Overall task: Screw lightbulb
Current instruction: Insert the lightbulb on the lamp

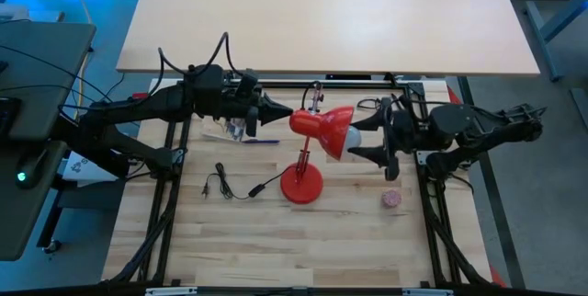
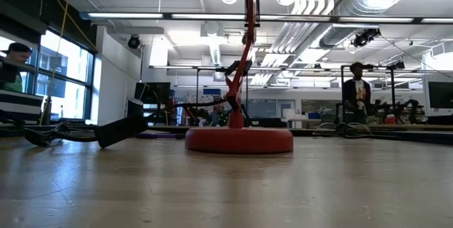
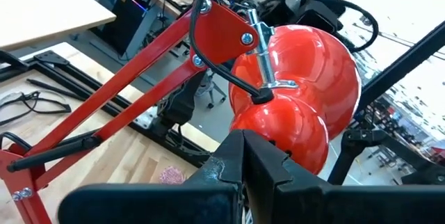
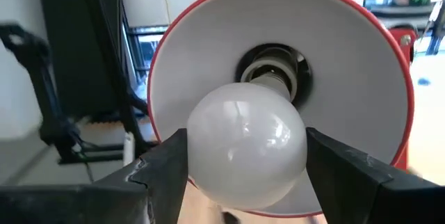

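The lightbulb sits clamped between your right gripper's fingers, its screw base lined up at the socket deep in the red lamp shade, probably so turning will thread it. Your left gripper, fully closed and holding nothing, presses its tip on the shade's back, seemingly bracing it.
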Motion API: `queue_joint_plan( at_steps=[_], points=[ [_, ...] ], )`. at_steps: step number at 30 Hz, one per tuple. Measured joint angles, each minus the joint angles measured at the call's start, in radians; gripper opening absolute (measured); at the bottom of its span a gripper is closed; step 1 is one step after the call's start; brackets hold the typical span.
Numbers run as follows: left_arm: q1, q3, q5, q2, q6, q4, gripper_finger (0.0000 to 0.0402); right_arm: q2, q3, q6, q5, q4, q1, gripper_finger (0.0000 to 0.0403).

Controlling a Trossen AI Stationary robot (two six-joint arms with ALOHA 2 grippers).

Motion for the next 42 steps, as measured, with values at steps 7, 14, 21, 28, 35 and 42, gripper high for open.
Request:
queue_joint_plan(
  at_steps=[7, 14, 21, 28, 35, 42],
  points=[
    [-0.001, 0.0, -0.016, 0.0, -0.031, -0.001, 0.0, 0.001, -0.001, 0.163, 0.001, 0.029, 0.002, 0.025],
    [-0.001, 0.0, -0.02, 0.0, -0.019, -0.001, 0.0, 0.002, -0.002, 0.235, 0.003, 0.063, 0.002, 0.025],
    [-0.001, 0.0, -0.027, 0.0, -0.018, -0.003, 0.0, 0.005, -0.002, 0.157, 0.022, 0.061, 0.002, 0.025],
    [-0.003, 0.0, -0.027, 0.0, -0.028, -0.003, 0.0, 0.022, -0.002, 0.153, 0.036, 0.064, 0.002, 0.025],
    [-0.037, 0.0, -0.053, -0.001, -0.022, -0.006, 0.0, 0.032, -0.001, 0.166, 0.028, 0.08, 0.003, 0.025],
    [-0.04, 0.0, -0.058, -0.001, -0.023, -0.005, 0.0, 0.032, -0.001, 0.14, 0.03, 0.079, 0.003, 0.025]
  ],
)
